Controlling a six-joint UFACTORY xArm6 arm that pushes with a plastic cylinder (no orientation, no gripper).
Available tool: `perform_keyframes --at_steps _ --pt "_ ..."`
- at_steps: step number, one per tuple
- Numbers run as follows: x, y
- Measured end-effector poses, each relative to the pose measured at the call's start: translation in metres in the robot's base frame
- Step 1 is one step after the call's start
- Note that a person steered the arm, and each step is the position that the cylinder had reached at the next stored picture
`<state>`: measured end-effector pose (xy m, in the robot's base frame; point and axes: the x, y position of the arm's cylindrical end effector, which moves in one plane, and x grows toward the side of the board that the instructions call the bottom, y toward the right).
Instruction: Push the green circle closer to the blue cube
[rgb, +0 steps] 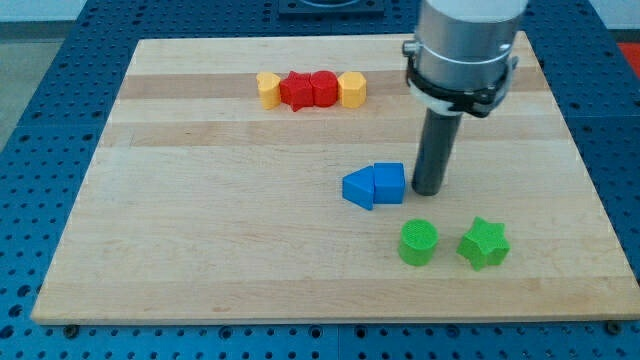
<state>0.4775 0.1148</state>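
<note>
While my tip (428, 190) stood just right of the blue cube (390, 183), the green circle (418, 242) lay nearer, just right of it, untouched. No pincer existed to judge. Next, I judged, I had to circle behind the green circle and push it far-left.

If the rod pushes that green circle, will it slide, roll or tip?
The green circle stands on its flat end, so it probably slides rather than rolls. It looks squat, so tipping seems unlikely. Its round side may slip off my tip unless pushed centrally.
</note>
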Motion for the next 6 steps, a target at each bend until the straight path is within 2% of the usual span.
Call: perform_keyframes --at_steps 3,6 --pt "0.016 0.132" --pt "0.114 0.12"
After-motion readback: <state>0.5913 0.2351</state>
